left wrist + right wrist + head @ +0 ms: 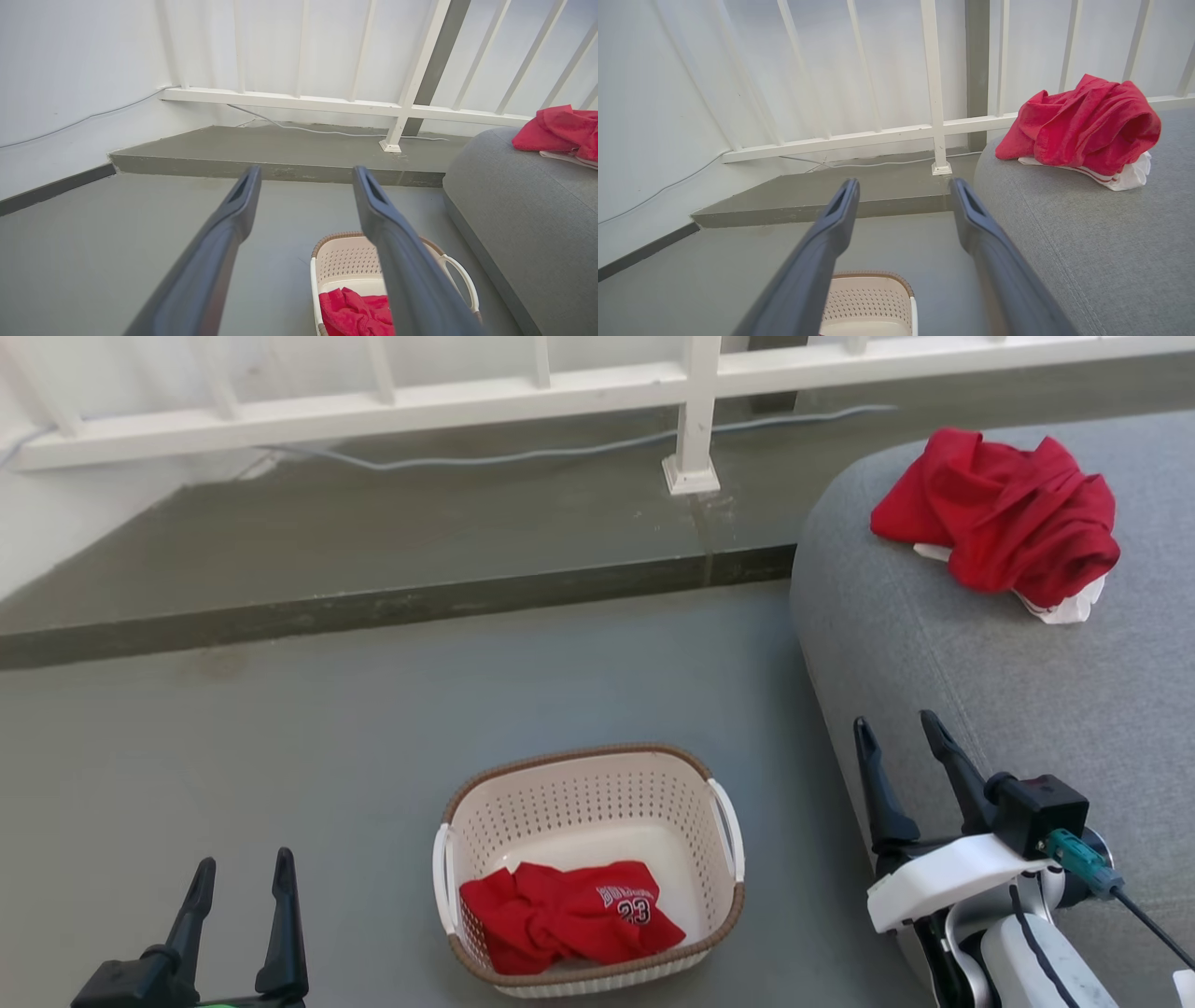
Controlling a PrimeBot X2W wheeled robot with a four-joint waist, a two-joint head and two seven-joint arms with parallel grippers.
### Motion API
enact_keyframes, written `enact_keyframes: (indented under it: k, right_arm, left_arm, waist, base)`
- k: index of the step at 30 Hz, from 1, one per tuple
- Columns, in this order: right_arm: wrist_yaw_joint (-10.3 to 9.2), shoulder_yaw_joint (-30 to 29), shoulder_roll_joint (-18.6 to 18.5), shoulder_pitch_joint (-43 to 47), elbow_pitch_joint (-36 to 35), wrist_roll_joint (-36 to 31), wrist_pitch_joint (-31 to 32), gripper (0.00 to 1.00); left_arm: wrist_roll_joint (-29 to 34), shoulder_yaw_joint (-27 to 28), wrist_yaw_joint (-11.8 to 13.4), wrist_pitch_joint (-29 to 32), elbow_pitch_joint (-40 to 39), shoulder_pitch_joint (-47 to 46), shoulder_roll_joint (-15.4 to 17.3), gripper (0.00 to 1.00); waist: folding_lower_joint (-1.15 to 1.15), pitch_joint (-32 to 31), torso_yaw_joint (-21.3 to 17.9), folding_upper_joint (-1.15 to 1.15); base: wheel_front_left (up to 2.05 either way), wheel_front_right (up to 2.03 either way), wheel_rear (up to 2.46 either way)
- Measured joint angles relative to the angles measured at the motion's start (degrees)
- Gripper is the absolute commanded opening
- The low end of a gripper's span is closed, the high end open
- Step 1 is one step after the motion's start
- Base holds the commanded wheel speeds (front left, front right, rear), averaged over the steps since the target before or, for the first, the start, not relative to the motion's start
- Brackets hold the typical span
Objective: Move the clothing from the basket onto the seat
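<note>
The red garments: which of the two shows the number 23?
The garment lying in the basket: its white lettering and 23 face up. The other red pile, on the grey seat, is crumpled and shows no number.

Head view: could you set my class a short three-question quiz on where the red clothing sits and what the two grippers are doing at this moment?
1. True or false: every red garment already lies on the seat.
2. Where is the garment lettered 23? A. in the basket; B. on the floor; C. draped over the railing.
3. Fill in: the left gripper and the right gripper are both ____ and hold nothing.
Key: 1 false, since one red bundle is on the seat and another garment is in the basket. 2 A. 3 open.
</note>
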Motion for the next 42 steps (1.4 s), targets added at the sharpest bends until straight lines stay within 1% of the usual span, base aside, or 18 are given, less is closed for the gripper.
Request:
enact_keyframes:
  k: [6,7,13,19,25,26,35,38,42]
  right_arm:
    - [-0.04,-0.37,-0.29,-1.21,-1.60,-0.15,0.00,1.00]
    - [-0.42,-0.51,-0.36,-1.86,-2.03,-0.16,0.00,1.00]
    - [-0.43,-1.27,-1.47,-6.22,-3.92,-0.66,0.00,1.00]
    - [-0.51,-2.33,-1.67,-11.35,-5.81,-0.70,0.00,1.00]
    - [-0.57,-3.12,-1.97,-16.72,-7.65,-0.75,0.00,1.00]
    - [-0.93,-3.42,-2.04,-17.34,-7.90,-0.75,0.00,1.00]
    - [-0.99,-4.71,-2.92,-22.91,-9.58,-0.74,0.01,1.00]
    - [-0.99,-4.91,-2.99,-24.64,-10.18,-0.74,0.01,1.00]
    - [-0.99,-5.19,-3.19,-26.79,-11.03,-0.75,0.01,1.00]
  left_arm:
    - [0.41,-0.24,-0.03,0.19,-0.64,-0.54,0.38,1.00]
    - [0.41,-0.38,-0.08,0.22,-0.64,-1.05,0.41,1.00]
    - [0.41,-1.93,-1.10,1.87,-0.46,-5.88,0.48,1.00]
    - [0.89,-3.15,-2.07,3.90,0.25,-11.50,0.69,1.00]
    - [1.76,-5.41,-3.55,6.33,3.05,-17.38,1.12,1.00]
    - [2.58,-5.79,-3.76,6.78,3.60,-18.41,1.16,1.00]
    - [4.66,-8.94,-5.66,10.17,9.13,-26.49,1.13,1.00]
    - [4.97,-10.37,-6.55,11.03,11.03,-28.63,0.98,1.00]
    - [7.15,-11.94,-7.49,12.11,13.14,-31.54,0.45,1.00]
  waist:
    - [0.00,2.89,-0.19,0.00]
    - [0.00,3.51,-0.22,0.00]
    - [0.00,7.68,-0.44,0.00]
    - [0.00,12.26,-0.75,0.00]
    - [0.00,17.01,-1.28,0.00]
    - [0.00,17.83,-1.38,0.00]
    - [0.01,25.12,-2.42,0.00]
    - [0.01,27.56,-2.81,0.00]
    - [0.01,30.82,-3.31,0.00]
  base:
    - [0.00,0.00,0.00]
    - [0.00,0.00,0.00]
    - [0.00,0.00,0.00]
    - [0.00,0.00,0.00]
    - [0.00,0.00,0.00]
    - [0.00,0.00,0.00]
    - [0.00,0.00,0.00]
    - [0.00,0.00,0.00]
    - [0.00,0.00,0.00]
